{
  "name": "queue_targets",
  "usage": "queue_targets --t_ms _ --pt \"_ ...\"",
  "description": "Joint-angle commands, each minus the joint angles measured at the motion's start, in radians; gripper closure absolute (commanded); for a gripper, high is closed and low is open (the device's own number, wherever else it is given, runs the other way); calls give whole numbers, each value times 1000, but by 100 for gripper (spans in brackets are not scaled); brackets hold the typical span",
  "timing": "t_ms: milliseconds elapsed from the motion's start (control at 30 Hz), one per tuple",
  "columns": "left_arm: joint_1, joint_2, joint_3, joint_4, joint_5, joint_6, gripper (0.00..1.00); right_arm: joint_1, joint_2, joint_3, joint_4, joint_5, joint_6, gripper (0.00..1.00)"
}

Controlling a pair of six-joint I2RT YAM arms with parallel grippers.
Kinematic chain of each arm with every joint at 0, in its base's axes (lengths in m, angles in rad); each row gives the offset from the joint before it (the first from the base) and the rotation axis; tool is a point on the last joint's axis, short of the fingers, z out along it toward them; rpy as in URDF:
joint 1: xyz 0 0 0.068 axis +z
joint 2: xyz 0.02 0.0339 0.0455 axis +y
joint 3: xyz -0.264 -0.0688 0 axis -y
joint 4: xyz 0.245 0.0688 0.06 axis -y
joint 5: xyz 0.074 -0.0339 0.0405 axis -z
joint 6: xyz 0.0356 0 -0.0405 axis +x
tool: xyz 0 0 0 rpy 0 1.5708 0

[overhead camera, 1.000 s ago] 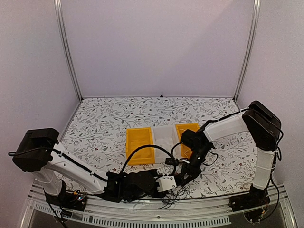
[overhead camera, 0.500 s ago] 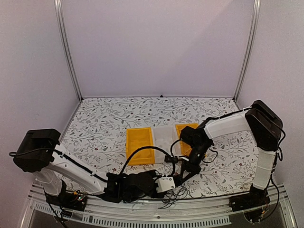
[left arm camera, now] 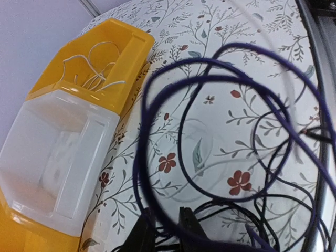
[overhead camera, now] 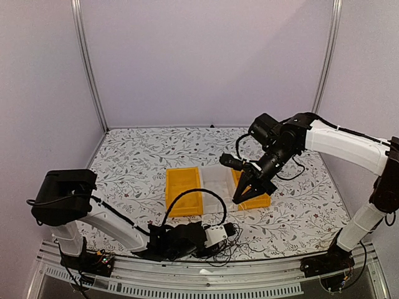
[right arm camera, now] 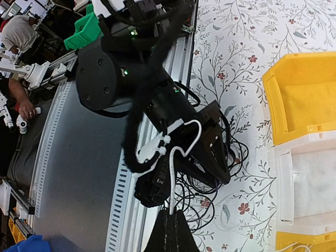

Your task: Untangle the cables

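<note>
A tangle of thin black cables [overhead camera: 225, 248] lies at the table's front edge, with loops spread over the floral cloth [left arm camera: 231, 131]. My left gripper [overhead camera: 228, 230] sits low at this tangle, and its jaws [left arm camera: 165, 229] stand a little apart, open, with a dark cable crossing between them. My right gripper [overhead camera: 240, 198] hangs raised over the bins. It is shut [right arm camera: 172, 214] on the cream-white cable [right arm camera: 170, 181], which runs from the fingers in a curl. More black cables [right arm camera: 210, 195] lie below it.
Two yellow bins [overhead camera: 182, 190] [overhead camera: 257, 198] flank a clear bin [overhead camera: 215, 182] mid-table. The yellow bin [left arm camera: 113, 50] farther from my left gripper holds a thin white cord; the clear bin [left arm camera: 58, 157] adjoins it. The metal front rail [right arm camera: 79, 157] runs past the tangle.
The right arm has risen up and back from the tangle, shut on the white cable, drawing it out. The left gripper's jaws have parted slightly and its arm has shifted nearer the rail.
</note>
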Motion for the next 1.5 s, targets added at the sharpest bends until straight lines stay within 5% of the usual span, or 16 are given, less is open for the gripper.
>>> queue_targets --t_ms 0,300,600,833,1100,1333,1467 --pt "13 63 11 16 60 -26 88 -27 -41 169 -140 -54 -62 100" --pt "13 86 2 -12 48 -25 99 -93 -55 584 -183 -104 -51 100" --pt "-4 18 -14 -94 23 -51 100 -158 -77 658 -10 -143 26 100" --pt "-46 -143 -46 -181 -93 -117 67 -159 -57 603 68 -101 74 100" --pt "-46 -327 -77 -219 -89 -194 55 -159 -81 485 138 -53 120 100" --pt "-16 -421 -167 -26 -132 -112 53 -160 -110 445 161 -8 131 100" --pt "15 -450 -181 39 -177 -117 40 -160 -113 447 163 0 137 100"
